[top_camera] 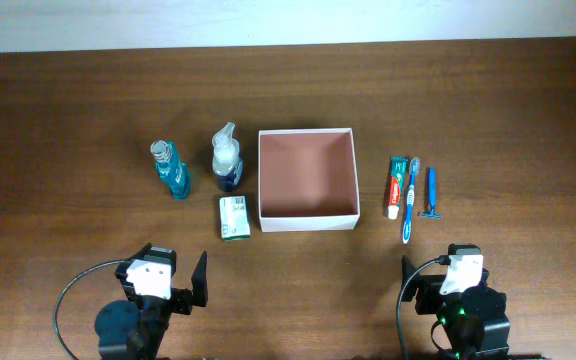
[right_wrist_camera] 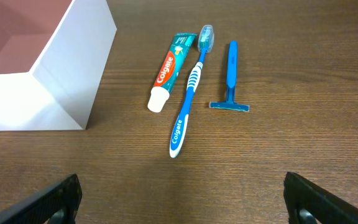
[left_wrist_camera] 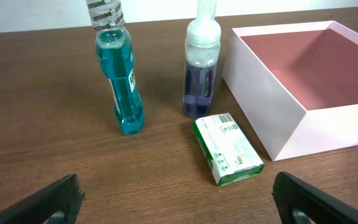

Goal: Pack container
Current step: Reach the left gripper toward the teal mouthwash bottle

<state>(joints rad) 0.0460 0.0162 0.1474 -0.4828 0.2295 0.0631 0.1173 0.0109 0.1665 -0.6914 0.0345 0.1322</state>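
- Overhead: the container [top_camera: 306, 175] is seen in the middle of the counter, open, with nothing inside. A mouthwash bottle [top_camera: 172, 170], a pump bottle [top_camera: 227, 160] and a soap box [top_camera: 233, 217] are grouped on its left-edge side. A toothpaste tube [top_camera: 398, 186], a toothbrush [top_camera: 410, 200] and a razor [top_camera: 431, 192] are laid toward the right edge. The left gripper [top_camera: 164, 280] and right gripper [top_camera: 448, 285] are parked by the near edge, well apart from everything.
- Left wrist: the left gripper's jaws are spread wide, with nothing held. The soap box is lying flat, nearest of the three and just beside the container's wall; both bottles are stood upright behind it.
- Right wrist: the right gripper is likewise opened wide and empty. Toothpaste tube and toothbrush are laid close alongside; the razor is set apart.
- Judgement: packing is not yet begun, and a first pick is still to come. A reach forward and a descent over one item are called for, the soap box looking the easiest.
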